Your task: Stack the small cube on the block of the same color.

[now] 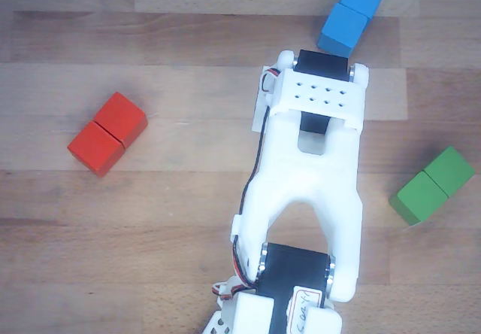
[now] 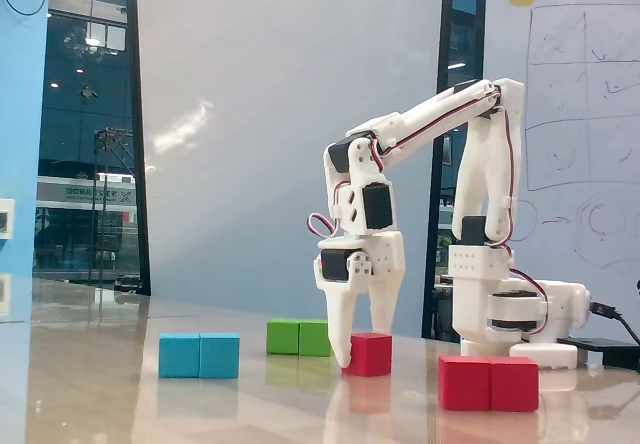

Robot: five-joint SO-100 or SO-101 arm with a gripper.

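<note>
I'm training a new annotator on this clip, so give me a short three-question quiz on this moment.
1. True or false: the small red-orange cube already sits on top of the long red-orange two-cube block.
2. Multiple choice: in the fixed view, the arm's hand is (a) raised high above the wooden table, (b) down at table level around the small cube, (c) over the blue two-cube block.
3. Which double block lies behind the hand in the fixed view?

Key:
1. False; the cube rests on the table, apart from that block.
2. b.
3. The green two-cube block.
</note>
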